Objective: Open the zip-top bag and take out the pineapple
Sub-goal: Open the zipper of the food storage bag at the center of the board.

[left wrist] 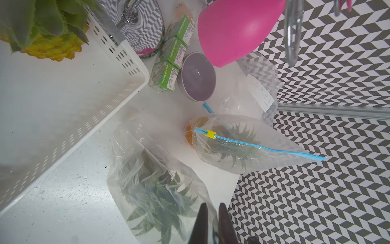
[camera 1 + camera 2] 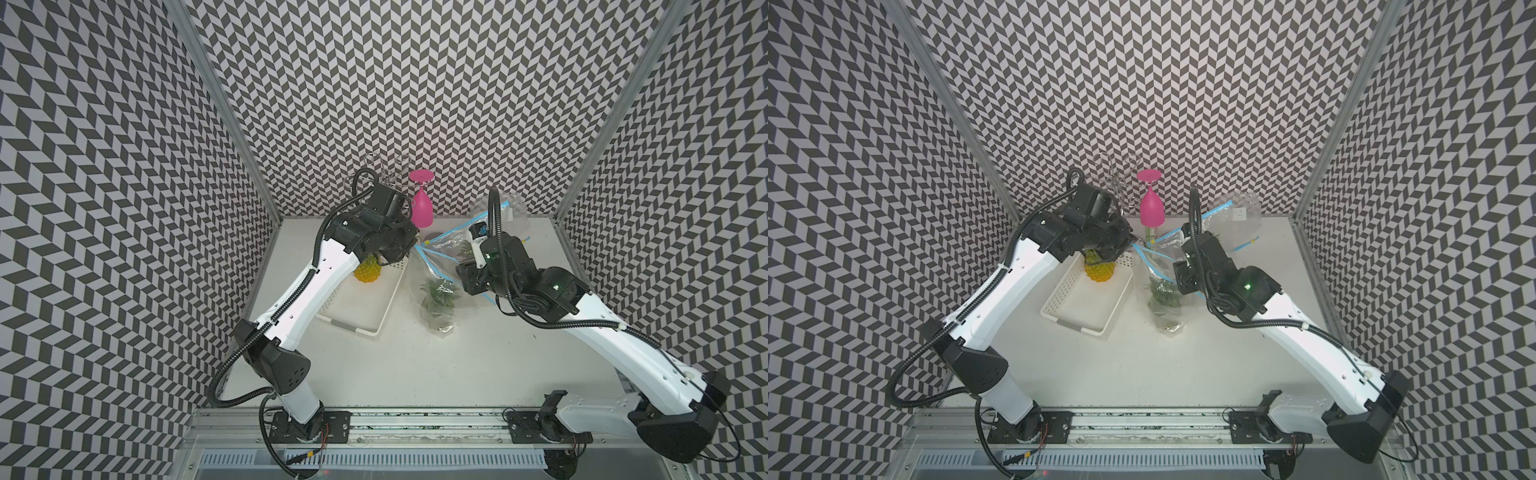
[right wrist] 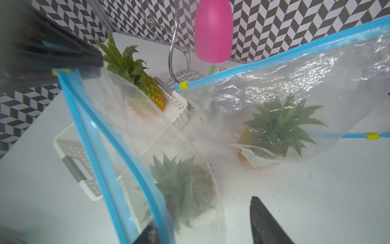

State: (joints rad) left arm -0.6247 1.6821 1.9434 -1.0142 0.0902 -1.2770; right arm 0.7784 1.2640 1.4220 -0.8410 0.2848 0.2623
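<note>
Chevron-patterned walls close round a white tabletop (image 2: 457, 365). Near its middle sits the zip-top bag (image 2: 441, 322), clear plastic with a blue zip strip (image 3: 95, 147). Its lower end rests on the table and its zip end is raised. The pineapple (image 2: 437, 293) is inside it, with its green crown pointing up toward the mouth. From the right wrist view the two halves of the strip run apart from the yellow slider (image 3: 61, 71), so the mouth stands parted.

The left gripper (image 1: 213, 208) is clenched on the zip edge at the slider end. The right gripper (image 3: 202, 213) is released, its jaws part open over the bag. One finger is right beside the blue strip and the other is over bare table.

Just beside the bag, on the left arm's side, lies a white perforated basket (image 2: 392, 299). A loose pineapple (image 2: 368, 272) stands at its far end, partly under the left wrist.

On the far side of the held bag is a second zip-top bag (image 3: 306, 84) with its own pineapple (image 3: 278, 126). A third clear bag (image 2: 513, 212) is crumpled against the back wall.

Also at the back, a pink goblet (image 2: 422, 208) hangs upside down on a chrome rack (image 3: 175, 52). Near the rack's foot are three green cartons (image 1: 175, 55) and a greyish-purple bowl (image 1: 197, 77).
</note>
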